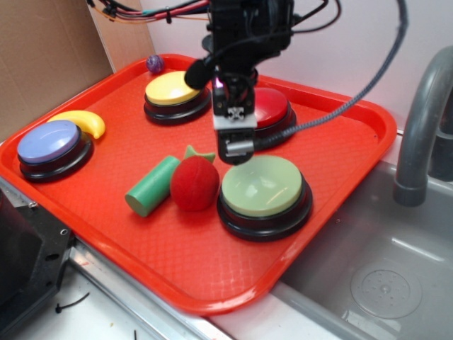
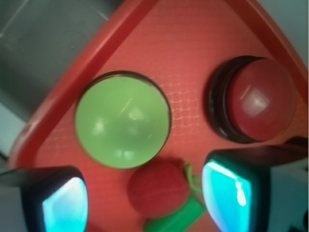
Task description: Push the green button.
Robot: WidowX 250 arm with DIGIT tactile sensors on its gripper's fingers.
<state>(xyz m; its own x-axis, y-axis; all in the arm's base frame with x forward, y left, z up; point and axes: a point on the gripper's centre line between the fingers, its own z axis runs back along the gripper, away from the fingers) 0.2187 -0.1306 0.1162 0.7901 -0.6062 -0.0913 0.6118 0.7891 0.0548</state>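
Note:
The green button [image 1: 262, 185] is a large pale-green dome on a black base, at the front right of the red tray [image 1: 333, 142]. My gripper [image 1: 238, 150] hangs just above the button's far left rim, apart from it. In the wrist view the green button [image 2: 122, 120] lies ahead of the gripper [image 2: 145, 198]. The fingers [image 2: 65, 205] stand wide apart and hold nothing. A red strawberry toy [image 2: 158, 188] shows on the tray below, in the gap between them.
The strawberry toy [image 1: 194, 183] and a dark green cylinder block [image 1: 151, 186] lie left of the green button. A red button [image 1: 272, 108] sits behind it. A yellow button [image 1: 172, 88], blue button [image 1: 51, 142], banana [image 1: 88, 122] and purple ball [image 1: 155, 64] occupy the tray's left. A sink [image 1: 382, 276] and faucet [image 1: 417, 127] are on the right.

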